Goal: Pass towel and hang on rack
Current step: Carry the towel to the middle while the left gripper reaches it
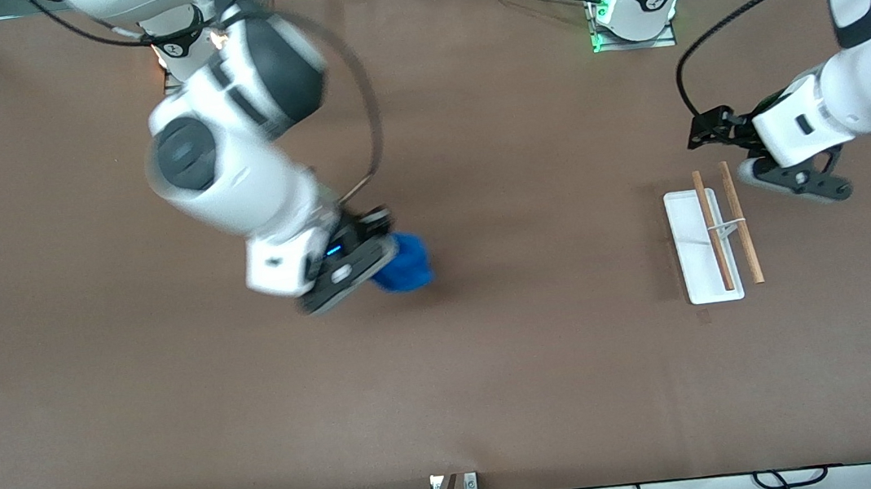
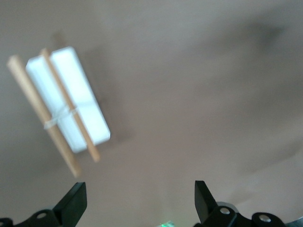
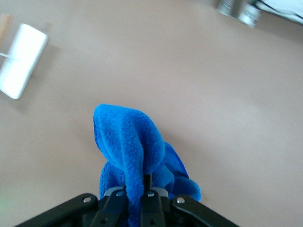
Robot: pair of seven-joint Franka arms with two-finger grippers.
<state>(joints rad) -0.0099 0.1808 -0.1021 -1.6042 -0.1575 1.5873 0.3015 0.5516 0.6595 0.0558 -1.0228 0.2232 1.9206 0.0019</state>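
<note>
Your right hand (image 1: 372, 261) is clamped on the towel (image 1: 405, 263) over the bench (image 1: 499, 368); your left hand (image 2: 139, 201), fingers apart, waits by the rack (image 1: 712, 236), toward the left arm's end; carry it that way.

Towel (image 1: 403, 261) half hidden under right gripper (image 1: 348, 267)

Towel (image 1: 403, 262): clamped in right gripper (image 1: 372, 261), hanging bunched over the middle of the table (image 1: 501, 385), well apart from the rack.
Rack (image 1: 710, 242): on the table toward the left arm's end; tray underneath, two rods side by side above it, one rod past the tray's edge.
Right gripper: over mid-table, fingers closed on the towel.
Left gripper (image 1: 793, 179): over the table just beside the rack's farther end, fingers (image 2: 75, 201) spread.
</note>
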